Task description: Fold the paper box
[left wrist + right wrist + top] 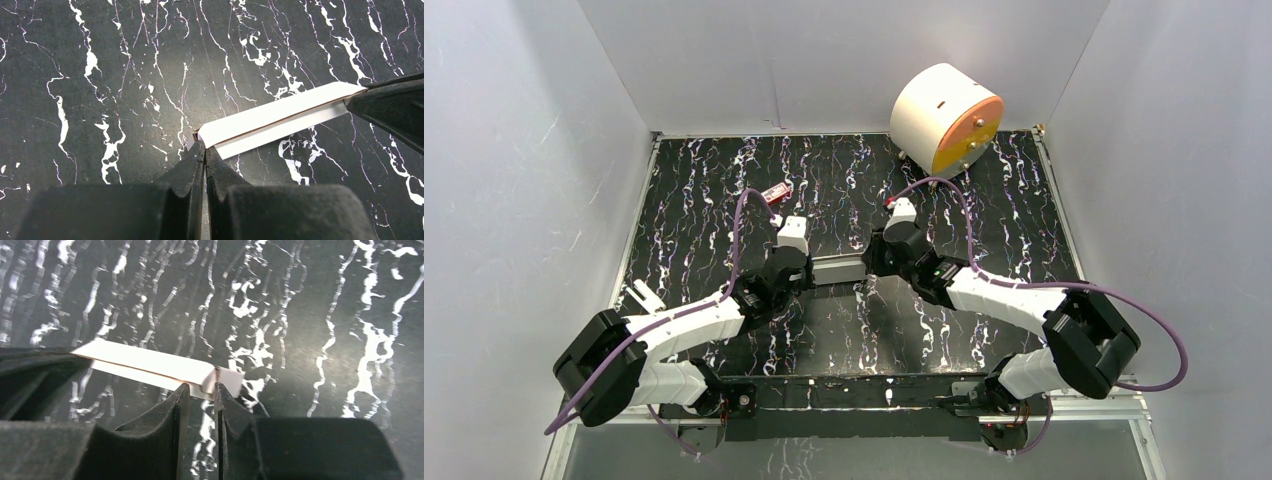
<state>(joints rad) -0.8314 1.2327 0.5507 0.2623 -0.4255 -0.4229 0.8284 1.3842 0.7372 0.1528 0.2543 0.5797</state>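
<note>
Left fingers (194,162) pinching paper box (270,117) end, right fingers (176,405) grasping other end, both ends hidden

The paper box (270,117) is partly hidden (both ends) behind black fingers (187,170).

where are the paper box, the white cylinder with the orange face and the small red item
paper box (280,113), left wrist view, upper white panel
white cylinder (921,108), top external view, curved white side
small red item (775,192), top external view, its middle
</note>
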